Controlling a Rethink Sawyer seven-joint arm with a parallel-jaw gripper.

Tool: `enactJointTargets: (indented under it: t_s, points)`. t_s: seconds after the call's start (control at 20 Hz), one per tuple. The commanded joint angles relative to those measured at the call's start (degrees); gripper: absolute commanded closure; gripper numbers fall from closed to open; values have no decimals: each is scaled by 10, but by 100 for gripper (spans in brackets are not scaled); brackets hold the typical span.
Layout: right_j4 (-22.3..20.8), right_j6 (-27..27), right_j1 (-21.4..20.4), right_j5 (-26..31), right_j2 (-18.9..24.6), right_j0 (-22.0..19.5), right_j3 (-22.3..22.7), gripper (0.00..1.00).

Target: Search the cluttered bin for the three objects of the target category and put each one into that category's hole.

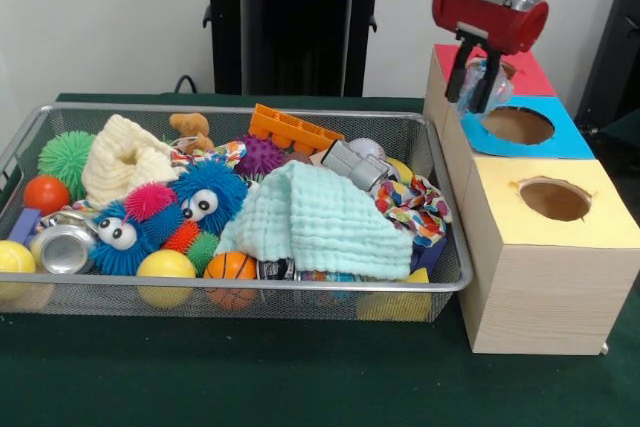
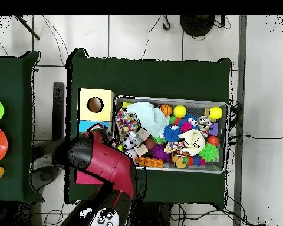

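Here, the red and black gripper (image 1: 478,82) hangs over the wooden box (image 1: 540,277) that stands just beside the wire bin (image 1: 432,137). Its black fingers (image 1: 492,87) are pinched on a clear, see-through thing (image 1: 482,75), though what the thing is cannot be told. It hangs right at the edge between the red top (image 1: 530,75) and the blue top (image 1: 570,142) of the box. The blue top has a round hole (image 1: 518,125), and the yellow top (image 1: 600,212) nearer the camera has a round hole (image 1: 555,199) too. The bin is full of toys. A pale green cloth (image 1: 320,222) lies in the middle, with a gray tube (image 1: 352,164) and a colorful polka-dot cloth (image 1: 415,207) beside it. A fuzzy blue ball with big eyes (image 1: 205,197) sits next to a pink spiky ball (image 1: 148,199), and a little basketball (image 1: 231,267) and a yellow ball (image 1: 166,265) rest at the front wall. An orange block (image 1: 290,129) sits at the back, near a cream knitted thing (image 1: 125,159) and a green spiky ball (image 1: 66,157). A shiny can (image 1: 62,249) lies at one end. From above, the red arm (image 2: 105,162) covers most of the box, and only the yellow top (image 2: 105,97) and its hole (image 2: 95,105) show clearly.
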Motion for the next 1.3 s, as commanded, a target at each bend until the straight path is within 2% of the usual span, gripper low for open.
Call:
enactJointTargets:
  t_s: [0.05, 0.4, 0.7, 0.85, 1.3]
  points:
    - [36, 197, 49, 3, 37, 22, -50, 100]
    - [43, 211, 67, -13, 37, 36, -55, 100]
    - [34, 164, 62, -119, 101, -5, 2, 100]
    - [20, 151, 59, -151, 127, -28, 20, 100]
    - [-1, 147, 54, -173, 138, -47, 33, 100]
